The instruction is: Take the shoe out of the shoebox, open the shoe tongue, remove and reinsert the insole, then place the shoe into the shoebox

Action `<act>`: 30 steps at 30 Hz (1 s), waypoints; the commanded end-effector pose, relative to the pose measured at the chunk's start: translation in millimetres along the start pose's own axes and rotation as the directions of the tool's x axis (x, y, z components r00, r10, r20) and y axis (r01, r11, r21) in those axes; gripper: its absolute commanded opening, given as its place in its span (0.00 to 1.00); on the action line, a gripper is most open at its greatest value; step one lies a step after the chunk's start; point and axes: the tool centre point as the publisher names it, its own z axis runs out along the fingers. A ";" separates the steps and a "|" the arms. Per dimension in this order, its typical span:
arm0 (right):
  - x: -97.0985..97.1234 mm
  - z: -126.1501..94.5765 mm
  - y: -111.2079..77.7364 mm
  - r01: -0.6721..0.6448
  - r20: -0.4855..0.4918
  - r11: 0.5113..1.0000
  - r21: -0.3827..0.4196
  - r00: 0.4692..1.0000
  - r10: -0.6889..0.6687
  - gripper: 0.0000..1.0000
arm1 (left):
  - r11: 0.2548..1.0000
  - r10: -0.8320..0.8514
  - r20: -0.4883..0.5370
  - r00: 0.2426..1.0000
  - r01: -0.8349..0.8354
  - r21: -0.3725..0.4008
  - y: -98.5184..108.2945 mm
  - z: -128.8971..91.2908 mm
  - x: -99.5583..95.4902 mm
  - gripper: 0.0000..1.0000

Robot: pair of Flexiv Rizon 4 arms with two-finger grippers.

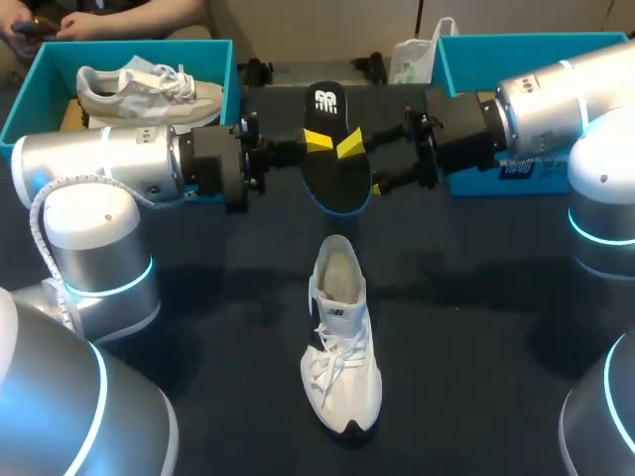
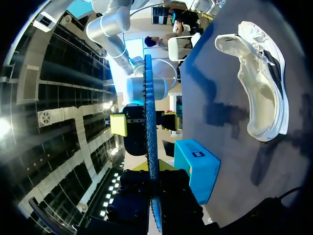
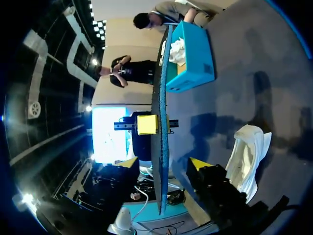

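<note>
Insole [image 2: 149,98] face-on, logo visible, above shoe [image 2: 261,83]

We work in what looks like a robotics lab: a left silver robot arm [image 1: 109,164] and a right silver robot arm [image 1: 561,99], each ringed with glowing blue light, meet over a dark matte table [image 1: 476,337] carrying an open teal cardboard shoebox [image 1: 227,74] and a second teal box [image 1: 476,59]
</note>
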 end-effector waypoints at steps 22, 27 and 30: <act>-5.2 8.9 9.1 0.012 -0.027 1.000 -0.008 1.000 -0.012 0.35 | 0.998 0.062 -0.002 0.998 -0.062 0.010 -0.2 4.3 3.5 0.00; -5.6 8.0 8.4 0.012 -0.028 1.000 -0.017 1.000 -0.012 0.31 | 0.998 0.065 0.000 0.998 -0.065 0.012 -0.8 5.3 2.8 0.00; -6.3 7.2 8.0 0.006 -0.029 1.000 -0.021 1.000 -0.007 0.28 | 0.998 0.068 0.000 0.998 -0.068 0.012 -0.8 5.4 2.5 0.00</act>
